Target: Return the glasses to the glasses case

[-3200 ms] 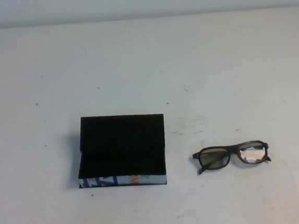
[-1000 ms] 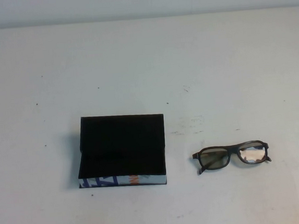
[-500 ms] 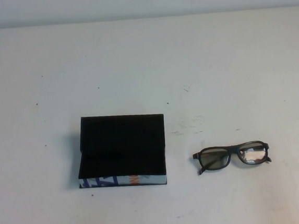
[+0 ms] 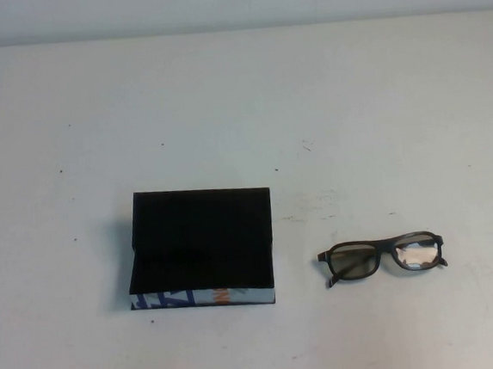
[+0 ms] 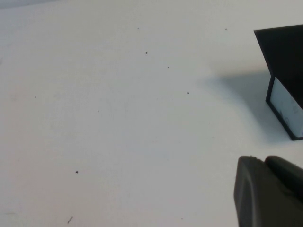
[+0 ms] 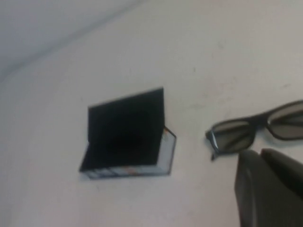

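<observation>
I can make out blue and orange marks on the white front edge of the glasses case [image 4: 202, 249], but no words I can read. I count one case, lid raised, lower left of centre in the high view, and one pair of glasses [image 4: 382, 258] lying apart at lower right on the white table [image 4: 308, 101]. My right gripper [image 6: 270, 189] is pressed together, holding nothing, not over the glasses. My left gripper [image 5: 267, 191] hangs beside the case; I cannot tell its spread.

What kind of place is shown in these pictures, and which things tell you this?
Probably a robot test bench: a bare white table holds only an open glasses case and glasses. The left gripper hangs beside the case; the right gripper, shut, hangs near the glasses.
</observation>
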Controlling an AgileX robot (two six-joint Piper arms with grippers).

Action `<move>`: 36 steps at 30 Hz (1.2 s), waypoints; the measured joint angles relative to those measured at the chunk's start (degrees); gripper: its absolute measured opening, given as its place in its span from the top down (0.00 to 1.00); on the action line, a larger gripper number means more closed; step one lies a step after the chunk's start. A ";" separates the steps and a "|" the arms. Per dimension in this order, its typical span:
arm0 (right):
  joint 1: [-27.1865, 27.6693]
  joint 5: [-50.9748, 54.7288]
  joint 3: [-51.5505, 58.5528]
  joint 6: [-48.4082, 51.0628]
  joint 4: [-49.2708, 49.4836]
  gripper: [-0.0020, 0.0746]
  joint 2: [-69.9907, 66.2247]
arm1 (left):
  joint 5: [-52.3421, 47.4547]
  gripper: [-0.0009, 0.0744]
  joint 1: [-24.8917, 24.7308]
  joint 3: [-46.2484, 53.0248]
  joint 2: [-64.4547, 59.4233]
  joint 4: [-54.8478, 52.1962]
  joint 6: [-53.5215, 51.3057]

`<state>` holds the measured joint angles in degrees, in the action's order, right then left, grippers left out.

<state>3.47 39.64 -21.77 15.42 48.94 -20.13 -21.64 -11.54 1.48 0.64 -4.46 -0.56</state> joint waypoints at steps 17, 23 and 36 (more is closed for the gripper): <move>-9.35 18.04 -19.75 7.72 -16.51 0.99 -27.35 | 0.00 0.99 0.00 0.00 0.00 0.00 0.00; -22.69 18.51 -24.51 13.61 -22.85 0.99 -35.23 | 0.00 0.99 0.00 0.00 0.00 0.00 0.00; -29.66 20.60 -36.83 30.39 -34.28 0.95 -57.86 | 0.00 0.99 0.00 0.00 0.00 0.00 0.00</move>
<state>-26.19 60.24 -58.60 45.82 14.66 -77.99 -21.64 -11.54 1.48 0.64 -4.46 -0.56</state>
